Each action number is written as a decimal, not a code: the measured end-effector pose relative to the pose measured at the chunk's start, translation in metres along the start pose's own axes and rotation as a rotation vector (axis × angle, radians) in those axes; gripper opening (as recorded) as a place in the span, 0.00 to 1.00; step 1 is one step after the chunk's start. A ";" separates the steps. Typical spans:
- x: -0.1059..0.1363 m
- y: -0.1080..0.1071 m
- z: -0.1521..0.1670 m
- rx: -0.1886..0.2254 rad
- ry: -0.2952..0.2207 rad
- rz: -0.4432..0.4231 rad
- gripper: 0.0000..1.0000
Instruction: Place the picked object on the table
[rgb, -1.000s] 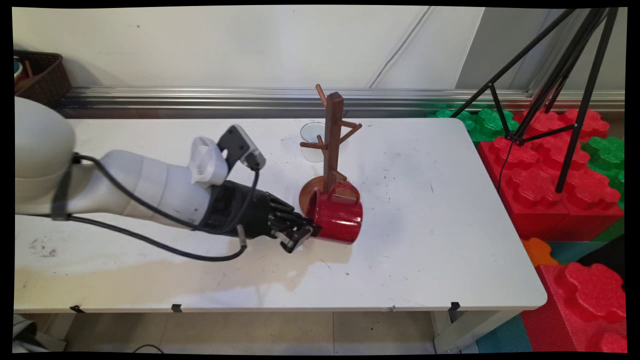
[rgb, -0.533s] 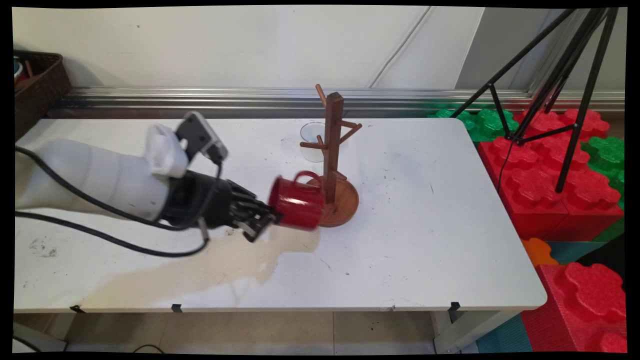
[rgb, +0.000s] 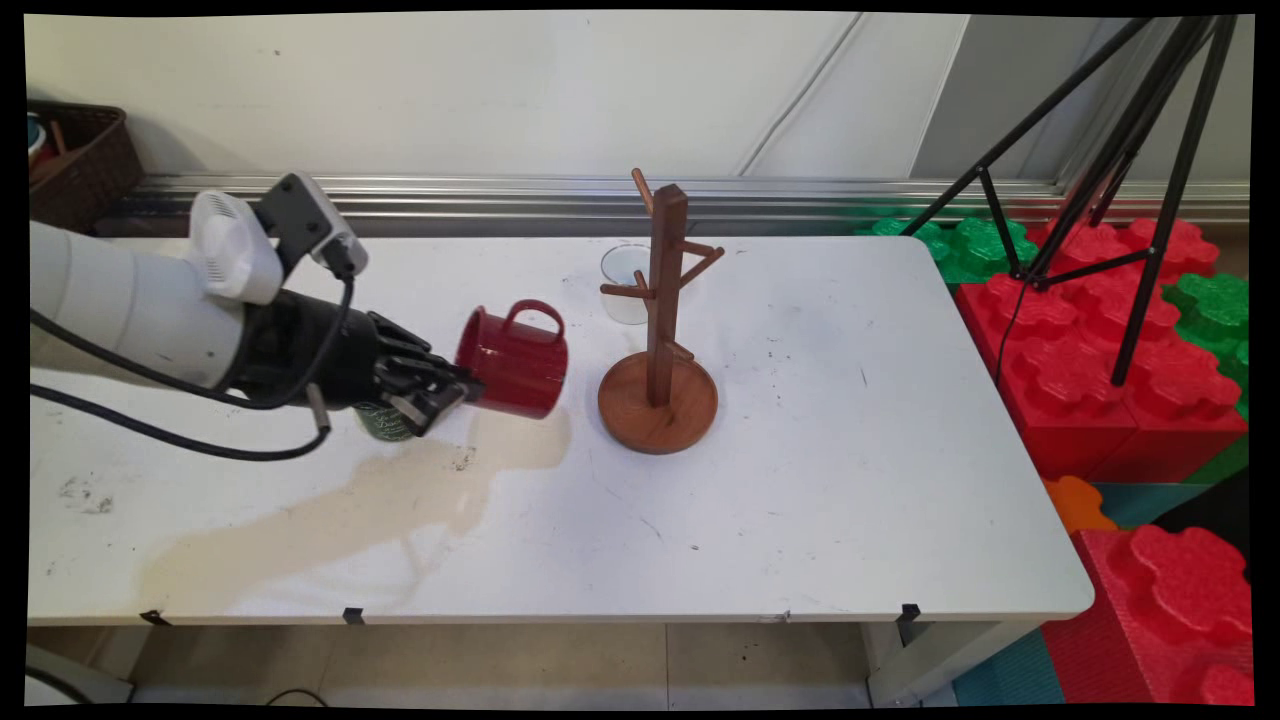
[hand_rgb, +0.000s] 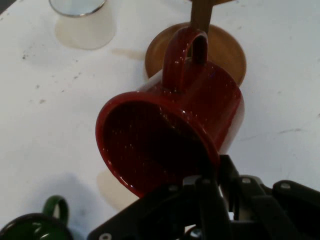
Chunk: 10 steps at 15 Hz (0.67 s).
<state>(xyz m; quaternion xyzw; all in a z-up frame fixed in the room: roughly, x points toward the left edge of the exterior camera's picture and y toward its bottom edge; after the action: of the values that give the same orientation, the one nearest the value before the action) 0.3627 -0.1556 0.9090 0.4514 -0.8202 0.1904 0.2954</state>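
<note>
— One red mug is in the gripper, correct?

— Yes. The black fingers are closed on the rim of the mug, at the lower side of its mouth. The mug is lifted off the white table and lies on its side in the air. Its mouth faces the arm and its handle points up.

— Where is it compared with the other things?

— It hangs just to the left of the wooden mug tree and is apart from it. The tree stands upright on its round base, and its pegs carry nothing. Behind the tree, near the far edge of the table, stands a clear glass cup.

— What does the hand view show?

— The open mouth of the red mug fills the middle, dark inside. Past its handle I see the round base of the tree, and at the top left the glass cup. At the bottom left corner there is a green mug with its handle up.

— Is the green mug seen in the main view?

— Only a small part, under the gripper, standing on the table.

— Anything more?

— A pale brownish shadow spreads on the table from below the red mug toward the near left edge. A black tripod stands to the right, above big red and green foam blocks. A brown basket sits at the far left, by the wall.
</note>
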 end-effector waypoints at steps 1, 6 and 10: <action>0.000 -0.005 -0.004 0.005 -0.013 0.020 0.00; 0.010 -0.024 -0.014 0.003 -0.080 0.139 0.00; 0.031 -0.047 -0.013 0.028 -0.144 0.238 0.00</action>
<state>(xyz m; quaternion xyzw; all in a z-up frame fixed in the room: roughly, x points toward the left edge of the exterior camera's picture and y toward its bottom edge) 0.3942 -0.1925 0.9409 0.3672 -0.8844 0.2025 0.2048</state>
